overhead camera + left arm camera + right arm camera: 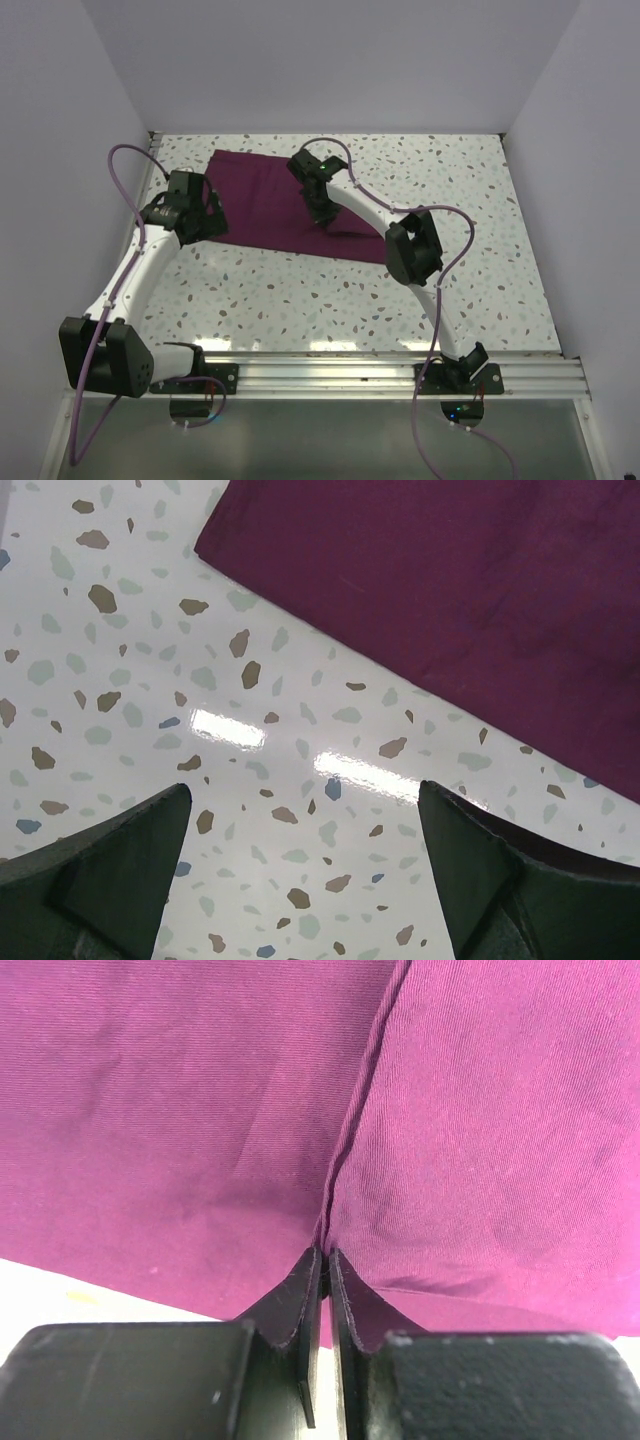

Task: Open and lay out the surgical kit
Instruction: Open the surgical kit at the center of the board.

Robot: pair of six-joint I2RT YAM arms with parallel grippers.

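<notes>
My right pincer (326, 1256) is pressed together on a raised fold of the purple cloth wrap (262, 192), which lies on the speckled bench (330, 300) in the upper middle of the top view. My left pincer (305, 815) is spread wide over bare bench, just beside the wrap's edge.

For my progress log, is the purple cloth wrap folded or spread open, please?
Folded: a flap edge crosses the cloth wrap, pinched in the shut right gripper; no contents show.
</notes>
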